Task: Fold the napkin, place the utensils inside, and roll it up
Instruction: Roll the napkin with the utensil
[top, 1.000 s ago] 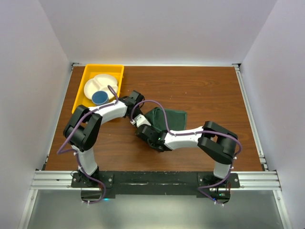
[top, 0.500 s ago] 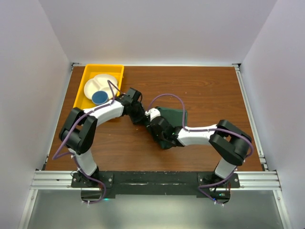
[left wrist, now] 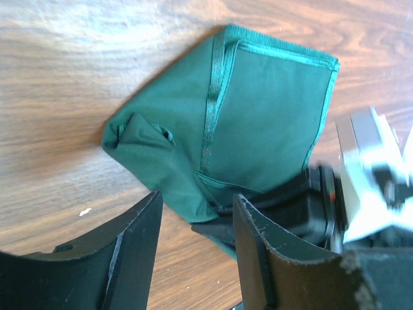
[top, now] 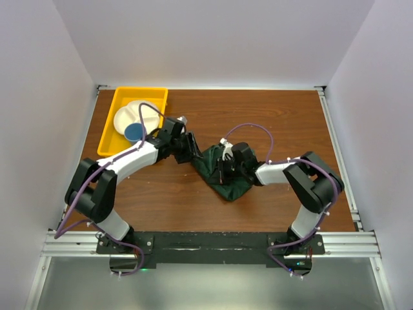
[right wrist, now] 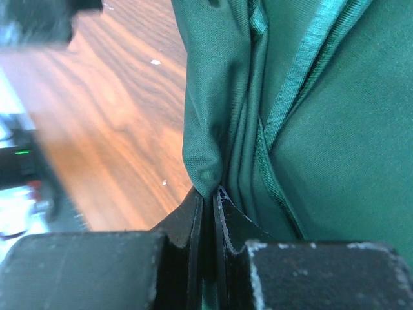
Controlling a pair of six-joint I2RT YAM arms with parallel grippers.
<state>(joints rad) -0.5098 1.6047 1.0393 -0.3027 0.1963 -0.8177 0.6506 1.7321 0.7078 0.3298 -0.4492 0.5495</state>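
Left tool (top: pixel 190 150) stands released, its two dark fingers (left wrist: pixel 139 239) spread apart and gripping nothing. Their tips sit at the 9 o'clock edge of the napkin (left wrist: pixel 258 123); whether they touch the cloth cannot be told. This arm bends at an elbow near 8 o'clock, and its white forearm reaches in toward the middle of the tabletop (top: pixel 284 116).

The right tool (right wrist: pixel 208 194) is clenched on a bunched fold of the napkin, jaws pressed nearly together with cloth caught at their tips. Its arm folds sharply at 4 o'clock. The forearm points toward 9 o'clock, with the wrist over the cloth.

The dark green napkin lies folded and rumpled near the centre of the tabletop, its hemmed edges showing and one corner pointing toward 6 o'clock. Brown wood shows around it toward 12, 3 and 6 o'clock.

At 10 o'clock, well apart from the cloth, a yellow tray (top: pixel 107 132) sits in the far-left corner. It holds a white divided plate (top: pixel 129 115) and a blue cup (top: pixel 134 133).
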